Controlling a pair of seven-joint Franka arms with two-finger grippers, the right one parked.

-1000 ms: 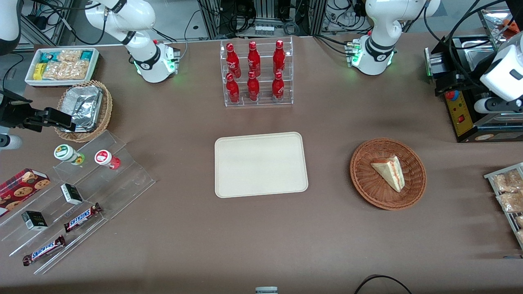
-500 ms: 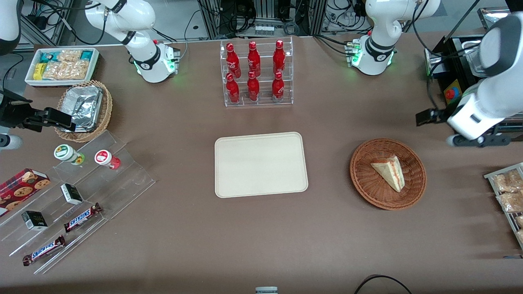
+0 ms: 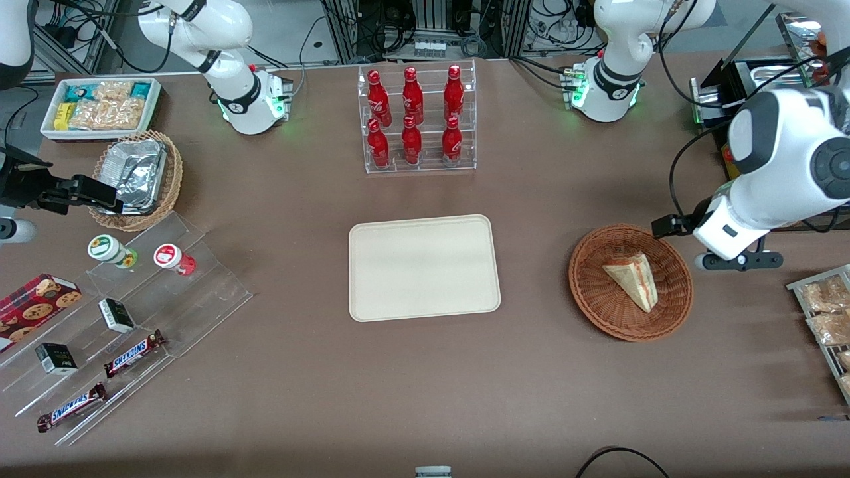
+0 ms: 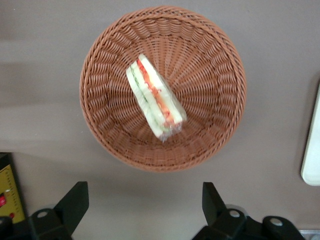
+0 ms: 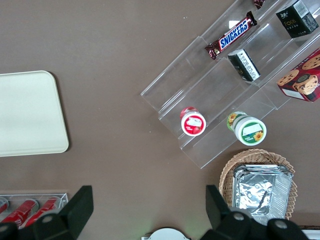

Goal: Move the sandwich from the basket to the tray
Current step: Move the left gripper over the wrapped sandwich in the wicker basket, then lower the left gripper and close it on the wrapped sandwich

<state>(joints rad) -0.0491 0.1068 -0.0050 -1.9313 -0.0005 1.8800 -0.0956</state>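
Wicker holds the sandwich point(image 4: 153, 97): it lies in the round reddish-brown basket point(image 4: 106, 60), cut edge with red, white and green layers facing up at my wrist camera. My gripper point(image 4: 145, 207) hangs above the table just outside the basket's rim, fingers point(image 4: 74, 200) spread wide, nothing between them. My arm reaches in from the working end, wrist pointing down. Well apart, the cream tray point(image 3: 372, 302) sits mid-table.

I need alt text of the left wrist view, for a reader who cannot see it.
A wrapped sandwich lies in a round brown wicker basket on a brown table, seen from above. The open gripper hangs above the table beside the basket, touching nothing.
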